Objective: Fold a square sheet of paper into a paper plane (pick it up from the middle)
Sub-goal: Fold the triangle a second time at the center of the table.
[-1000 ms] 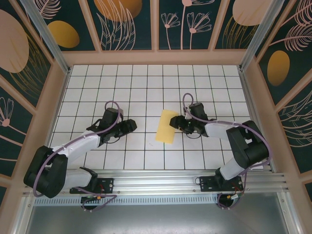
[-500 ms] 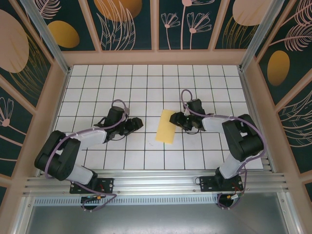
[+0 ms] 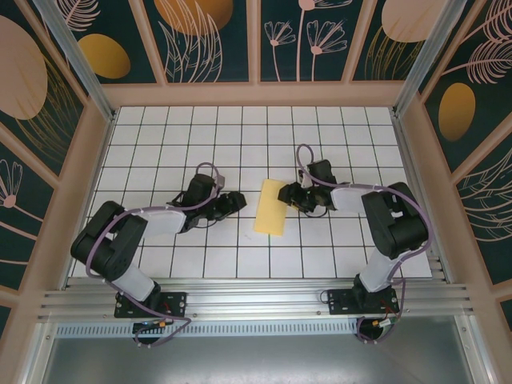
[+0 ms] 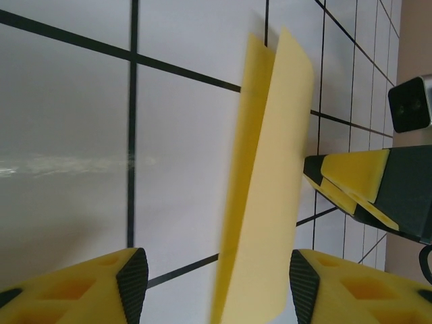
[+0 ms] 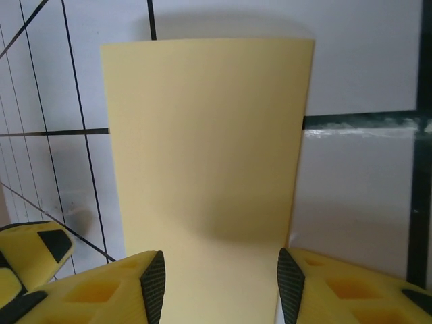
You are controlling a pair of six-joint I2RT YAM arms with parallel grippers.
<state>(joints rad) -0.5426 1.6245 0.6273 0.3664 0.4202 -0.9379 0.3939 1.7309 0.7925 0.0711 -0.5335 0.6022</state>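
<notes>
The square sheet of paper point(image 3: 270, 208) is plain yellow and shows from above as an upright strip about one tile wide, bowed rather than flat. My right gripper point(image 3: 290, 197) is at its upper right edge. In the right wrist view the sheet point(image 5: 209, 135) runs down between both pads and narrows there, with a shadow across its middle; the right gripper point(image 5: 217, 283) is only part shut. My left gripper point(image 3: 238, 200) is just left of the paper. Its jaws point(image 4: 214, 280) are open, with the near end of the standing sheet point(image 4: 270, 202) between them and a gap on the left.
The white grid table point(image 3: 240, 144) is walled by wooden frames and patterned panels point(image 3: 256, 40). The right gripper's yellow fingers point(image 4: 351, 179) appear just past the paper in the left wrist view. An aluminium rail point(image 3: 256, 292) with both arm bases runs along the near edge.
My left gripper has moved right, up to the paper's left edge. The right gripper's jaws have narrowed a little on the sheet, and its elbow has swung in. The paper stays in place.
</notes>
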